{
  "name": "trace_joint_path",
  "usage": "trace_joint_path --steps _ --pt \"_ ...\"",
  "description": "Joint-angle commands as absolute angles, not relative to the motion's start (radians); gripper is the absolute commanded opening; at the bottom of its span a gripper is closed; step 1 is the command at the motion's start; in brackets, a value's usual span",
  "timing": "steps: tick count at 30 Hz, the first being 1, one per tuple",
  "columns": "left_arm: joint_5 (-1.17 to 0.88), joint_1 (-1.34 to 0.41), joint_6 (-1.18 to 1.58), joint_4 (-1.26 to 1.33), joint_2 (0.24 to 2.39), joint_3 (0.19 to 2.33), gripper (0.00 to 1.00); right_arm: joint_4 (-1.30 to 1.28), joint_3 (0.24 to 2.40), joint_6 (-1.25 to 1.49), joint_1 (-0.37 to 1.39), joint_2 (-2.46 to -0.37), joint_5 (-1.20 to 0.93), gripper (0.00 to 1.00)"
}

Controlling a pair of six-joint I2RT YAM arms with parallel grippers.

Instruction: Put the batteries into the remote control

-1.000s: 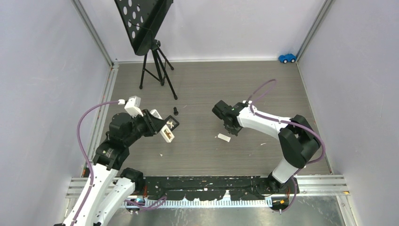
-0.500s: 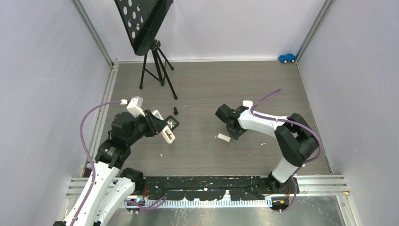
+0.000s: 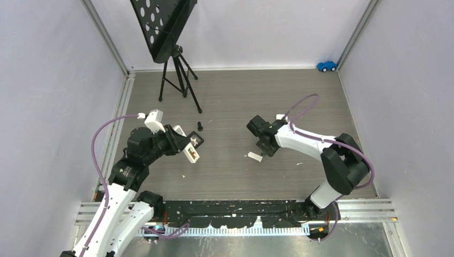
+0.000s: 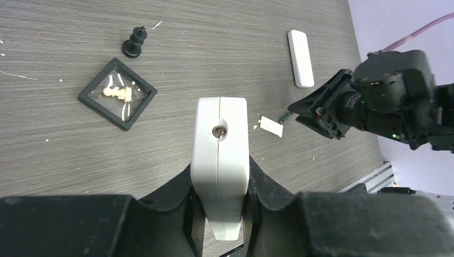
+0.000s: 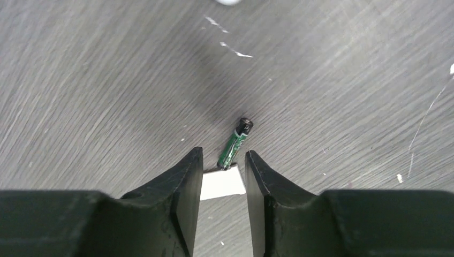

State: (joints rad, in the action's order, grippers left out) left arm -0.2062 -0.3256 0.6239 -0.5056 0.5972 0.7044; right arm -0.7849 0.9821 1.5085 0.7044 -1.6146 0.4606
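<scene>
On the left of the bench (image 3: 241, 96), the left claw (image 4: 220, 179) pinches the white remote (image 4: 220, 139) by its broad faces, apparently steadying it for loading. Right of centre, the right claw (image 5: 224, 155) hangs spread just above a green battery (image 5: 234, 144) lying loose on the bench beside a small white flap (image 5: 222, 184), seemingly lined up for a pick.
</scene>
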Motion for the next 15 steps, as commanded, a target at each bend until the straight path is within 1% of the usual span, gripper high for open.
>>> trace_joint_path --steps 1,2,4,7,8,10,12,15 --pt "-0.213 -0.327 0.618 -0.466 0.593 0.735 0.00 -0.722 1.037 1.178 0.696 -1.526 0.481 0.44" --pt "-0.213 -0.327 0.616 -0.467 0.594 0.737 0.00 -0.699 1.043 1.024 0.695 -1.522 0.462 0.46" --pt "-0.218 -0.327 0.614 -0.467 0.593 0.740 0.00 -0.670 1.052 0.809 0.690 -1.523 0.383 0.50" --pt "-0.239 -0.327 0.610 -0.462 0.600 0.743 0.00 -0.738 1.117 0.501 0.685 -1.541 0.149 0.52" --pt "-0.251 -0.327 0.607 -0.453 0.602 0.740 0.00 -0.785 1.145 0.445 0.687 -1.551 0.139 0.52" --pt "-0.287 -0.327 0.601 -0.424 0.604 0.732 0.00 -0.849 1.173 0.334 0.692 -1.560 0.186 0.53" --pt "-0.322 -0.327 0.597 -0.388 0.603 0.723 0.00 -0.868 1.182 0.228 0.693 -1.565 0.240 0.52" --pt "-0.361 -0.327 0.592 -0.362 0.613 0.720 0.00 -0.836 1.146 0.044 0.693 -1.553 0.245 0.50"
